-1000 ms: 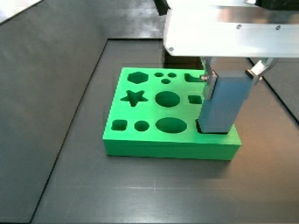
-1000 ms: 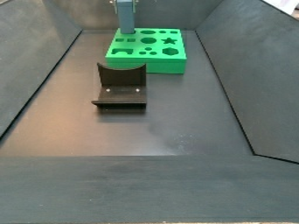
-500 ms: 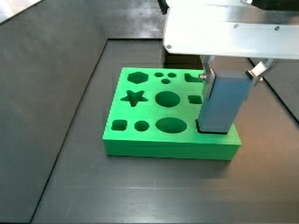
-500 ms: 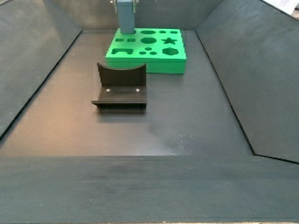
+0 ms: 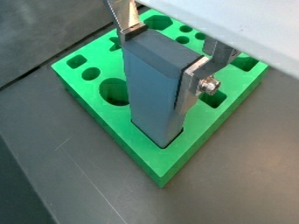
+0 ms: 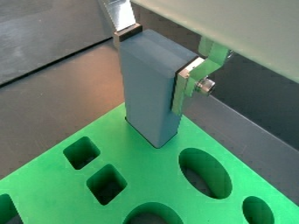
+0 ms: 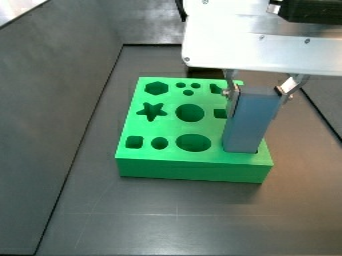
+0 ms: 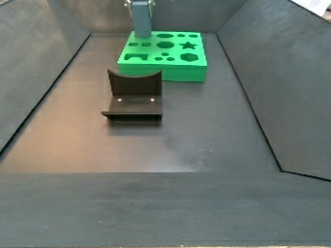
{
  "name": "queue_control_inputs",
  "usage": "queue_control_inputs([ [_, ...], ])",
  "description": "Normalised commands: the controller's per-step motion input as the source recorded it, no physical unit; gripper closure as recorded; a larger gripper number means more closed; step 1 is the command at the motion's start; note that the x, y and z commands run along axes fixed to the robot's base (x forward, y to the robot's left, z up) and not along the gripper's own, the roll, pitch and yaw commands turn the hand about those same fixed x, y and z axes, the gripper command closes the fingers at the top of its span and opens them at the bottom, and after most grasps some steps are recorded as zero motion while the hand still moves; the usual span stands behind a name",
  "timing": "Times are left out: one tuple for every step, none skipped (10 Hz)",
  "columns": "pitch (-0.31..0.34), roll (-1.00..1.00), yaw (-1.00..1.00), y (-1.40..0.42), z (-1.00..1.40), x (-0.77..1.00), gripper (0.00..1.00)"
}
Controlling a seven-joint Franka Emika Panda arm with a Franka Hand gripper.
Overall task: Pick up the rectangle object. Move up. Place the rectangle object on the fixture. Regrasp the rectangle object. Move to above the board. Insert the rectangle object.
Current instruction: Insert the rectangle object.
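My gripper [image 7: 257, 92] is shut on the rectangle object [image 7: 247, 120], a light blue-grey block held upright. Both wrist views show the silver fingers [image 5: 197, 77] [image 6: 191, 79] clamping its upper end [image 5: 152, 83] [image 6: 149, 83]. The gripper [image 5: 162, 54] [image 6: 158, 57] is above a corner of the green board [image 7: 174, 165]. The block's lower end meets the board [image 5: 187, 144] [image 6: 152, 168] at that corner and seems to sit a little inside a hole there. In a side view the block [image 8: 138, 17] stands at the board's [image 8: 181, 70] far left corner, with the gripper [image 8: 137, 4] at the frame's top edge.
The dark fixture [image 8: 134, 94] stands on the grey floor in front of the board, apart from it. Sloping grey walls [image 8: 45, 87] close in the floor on both sides. The board's other holes include a star [image 7: 154, 112] and circles.
My gripper has come down a little with the block in it. The block's lower end is slightly lower at the board's corner. The board has shifted slightly, and the fixture has not moved.
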Motion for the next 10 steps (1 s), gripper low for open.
queue_control_inputs([
  [-0.041,0.00,-0.03,0.00,-0.15,-0.03,1.00],
  [-0.101,0.09,0.00,-0.08,-0.67,0.00,1.00],
  [-0.054,0.44,-0.01,-0.19,-0.47,0.02,1.00],
  [-0.057,0.49,-0.03,-0.37,-0.37,0.12,1.00],
  [-0.137,0.27,0.00,-0.59,-0.73,0.13,1.00],
  [-0.096,0.19,0.00,-0.60,-0.96,0.13,1.00],
  [-0.040,0.11,0.00,-0.55,-1.00,0.15,1.00],
  [-0.003,0.01,0.24,-0.27,-1.00,0.33,1.00],
  [0.170,-0.02,-0.13,0.06,0.00,0.22,1.00],
  [0.009,0.00,0.00,0.00,0.00,0.00,1.00],
])
